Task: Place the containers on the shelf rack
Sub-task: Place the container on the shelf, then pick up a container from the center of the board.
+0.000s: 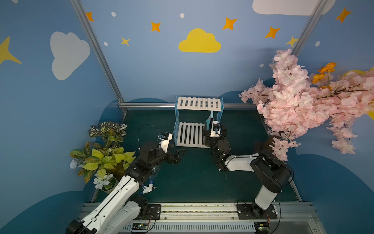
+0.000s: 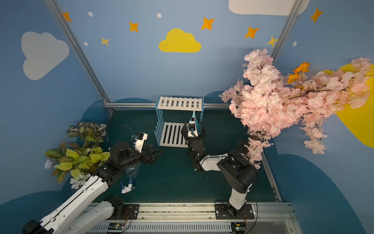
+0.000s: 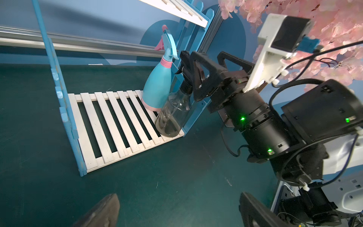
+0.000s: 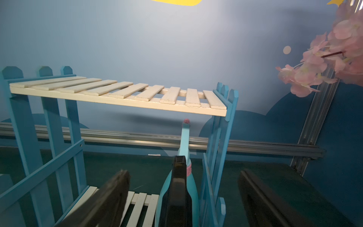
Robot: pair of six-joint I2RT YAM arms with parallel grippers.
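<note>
The shelf rack (image 1: 199, 103) stands at the back of the green table, white slats between light-blue picket sides. The light-blue container (image 3: 157, 88) and the dark smoky container (image 3: 172, 116) stand upright at the right end of its lower shelf (image 3: 110, 125). My right gripper (image 4: 182, 196) is open, its fingers (image 3: 196, 78) on either side of the dark container's black trigger head (image 4: 178, 186) with gaps on both sides. The clear container (image 2: 129, 182) lies on the table under my left arm. My left gripper (image 1: 178, 156) is open and empty, just left of the rack's front.
Potted leafy plants (image 1: 103, 154) crowd the table's left edge. A pink blossom branch (image 1: 299, 105) overhangs the right side above the right arm. A metal rail (image 1: 202, 208) carrying both arm bases runs along the front edge.
</note>
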